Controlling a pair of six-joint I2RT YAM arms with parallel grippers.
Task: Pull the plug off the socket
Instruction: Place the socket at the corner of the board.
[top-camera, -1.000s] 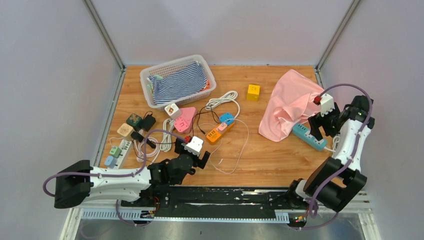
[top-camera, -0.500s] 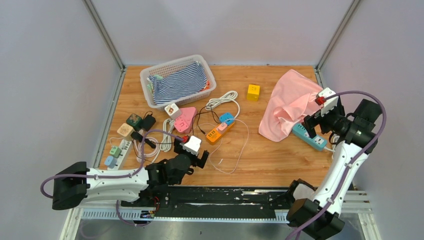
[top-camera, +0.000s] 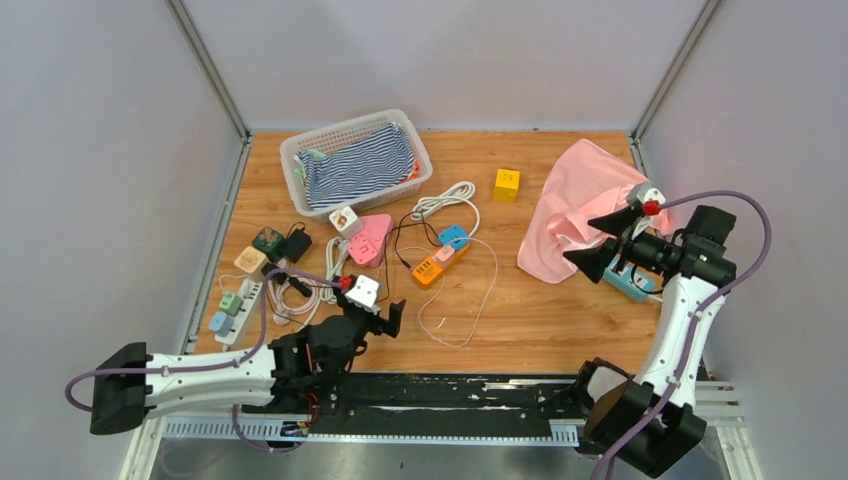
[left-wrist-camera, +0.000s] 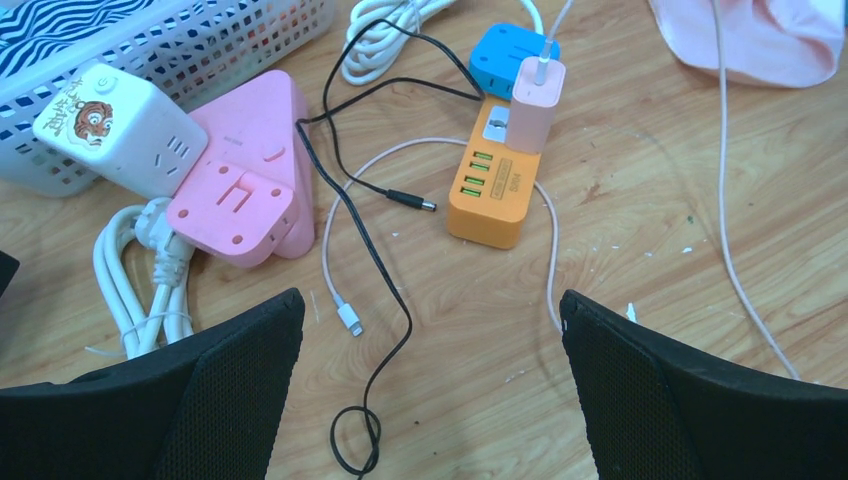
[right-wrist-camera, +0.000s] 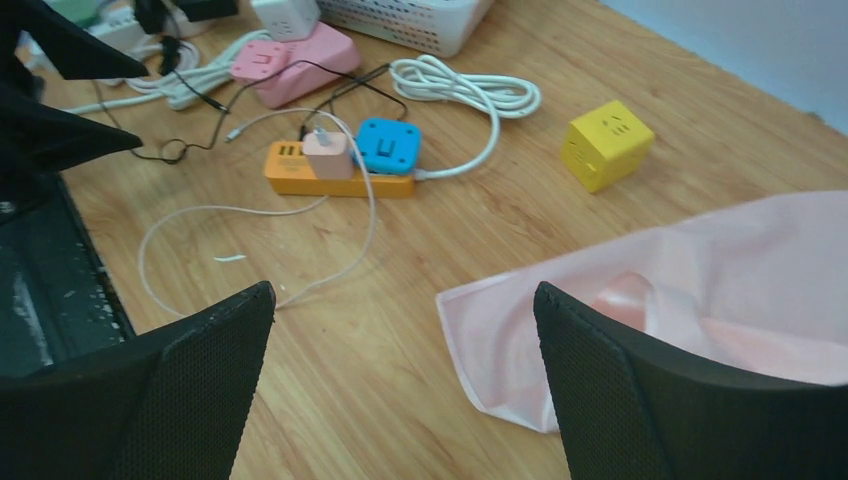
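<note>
Lying flat on the counter, the orange power strip runs diagonally in top view, near-left to far-right. Its USB end is toward the arms, w/ a blue cube socket touching the far end. At that far end the pink plug is seated in the strip, standing upright off the top face, w/ a white cable leaving its top.

Left arm lies low along the near edge, stretched from the near-left corner toward centre, wrist aimed at the strip. Left fingers are spread wide, holding nothing, on the strip's near side and apart from it.

Right arm stands tall at the right edge, wrist turned left toward centre. Right fingers are over the pink cloth edge, also spread wide and holding nothing, well apart from the plug.
</note>
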